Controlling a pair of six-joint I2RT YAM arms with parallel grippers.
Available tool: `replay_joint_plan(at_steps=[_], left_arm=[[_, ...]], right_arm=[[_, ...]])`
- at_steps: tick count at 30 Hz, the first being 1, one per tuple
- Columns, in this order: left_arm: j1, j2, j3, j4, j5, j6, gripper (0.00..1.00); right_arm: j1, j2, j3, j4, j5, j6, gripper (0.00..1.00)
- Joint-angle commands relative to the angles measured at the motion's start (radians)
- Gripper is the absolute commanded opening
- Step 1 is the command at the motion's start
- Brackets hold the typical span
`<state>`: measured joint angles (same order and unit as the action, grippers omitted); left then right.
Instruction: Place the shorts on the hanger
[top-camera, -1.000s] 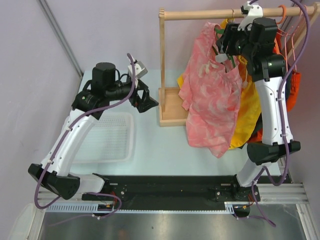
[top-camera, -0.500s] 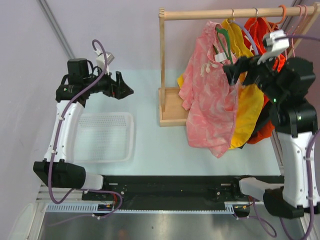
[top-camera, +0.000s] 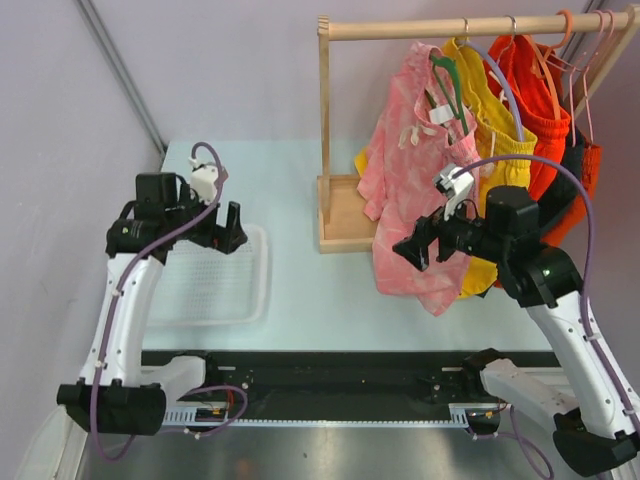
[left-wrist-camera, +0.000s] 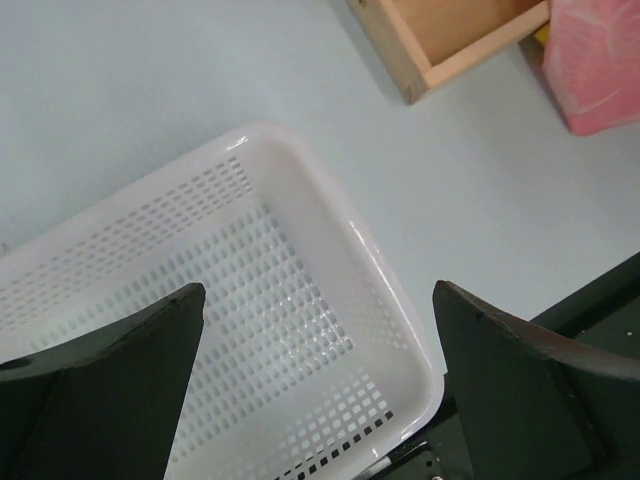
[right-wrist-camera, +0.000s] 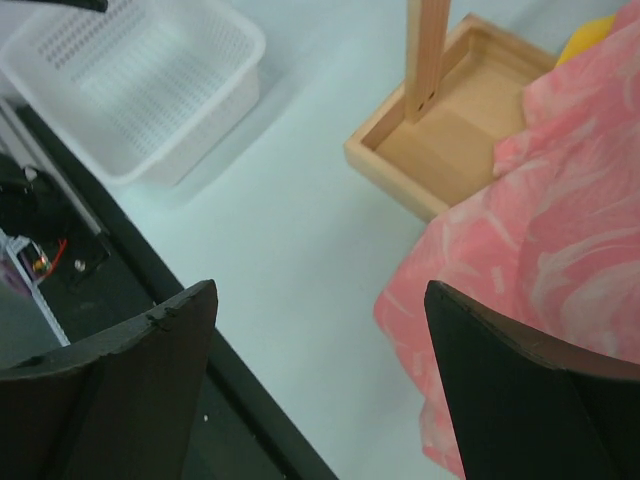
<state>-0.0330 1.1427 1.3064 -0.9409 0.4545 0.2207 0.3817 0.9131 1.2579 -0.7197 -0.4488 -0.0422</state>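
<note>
top view alone shows pink shorts (top-camera: 420, 190) hanging below the wooden rail (top-camera: 420, 28), green hanger (top-camera: 447, 85) at their waistband; right wrist sees only their hem beside the rack base (right-wrist-camera: 470, 120); right gripper (top-camera: 408, 252) well above the table near the shorts, fingers wide, empty; left gripper (top-camera: 232, 228) wide, empty, above white basket (left-wrist-camera: 390, 290)

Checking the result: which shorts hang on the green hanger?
The pink shorts, leftmost on the rail; the yellow shorts and orange-red shorts hang further right.

I see my left arm (top-camera: 122, 310) and right arm (top-camera: 585, 335) in white shells with black joints; a purple cable (top-camera: 530, 158) runs along each; left hand (top-camera: 232, 232) and right hand (top-camera: 408, 252) are matte black.
</note>
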Motion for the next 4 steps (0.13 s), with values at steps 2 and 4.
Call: replay_joint_plan(at_steps=[2,4], left_arm=[[0.001,-0.115,-0.073,0.002,-0.121,0.054,1.00],[0.001,-0.133,-0.076,0.010,-0.132,0.054,1.00]], right_arm=[[0.059,-0.046,-0.029,0.003,0.047,-0.067,0.90],[0.068,-0.051,-0.031,0.011,0.058,-0.079,0.90]])
